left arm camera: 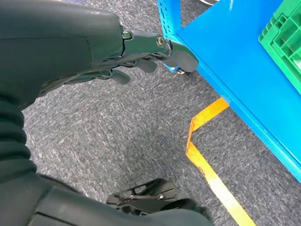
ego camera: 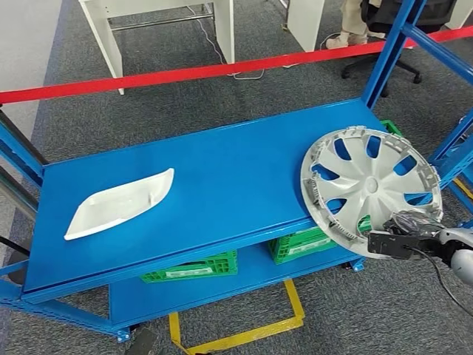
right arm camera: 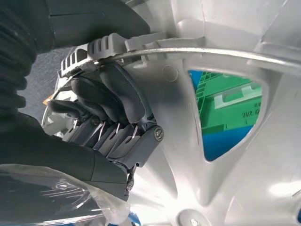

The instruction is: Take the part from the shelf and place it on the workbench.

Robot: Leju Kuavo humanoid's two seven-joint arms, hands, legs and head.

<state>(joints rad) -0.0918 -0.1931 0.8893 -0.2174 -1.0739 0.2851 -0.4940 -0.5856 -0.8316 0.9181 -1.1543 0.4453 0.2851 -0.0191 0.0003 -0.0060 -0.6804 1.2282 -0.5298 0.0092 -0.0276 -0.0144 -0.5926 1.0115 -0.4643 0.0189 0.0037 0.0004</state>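
Right fingers [right arm camera: 106, 101]: curled tight over the rim of the wheel cover [ego camera: 371, 188], seen close in the right wrist view; the grip looks firm.
Right hand [ego camera: 404, 235]: at the near edge of the wheel cover, holding it by the rim.
Left fingers [left arm camera: 142, 63]: loosely extended and apart, with nothing in them.
Left hand [left arm camera: 106, 52]: hanging low beside the shelf's lower level, over grey carpet, idle.
Wheel cover: tilted, its far part over the right end of the blue shelf [ego camera: 223, 177], its near part jutting past the front edge. Whether it rests on the shelf or is already lifted cannot be told.
White tray-like piece [ego camera: 120, 203]: lying flat on the left of the shelf, well apart from the wheel cover, untouched.
Green crates [ego camera: 192, 268]: on the lower level.
Progress: judged early. The grasp is made; the cover has not left the shelf area.
Remaining: lift clear, carry to the workbench, set down, let go.
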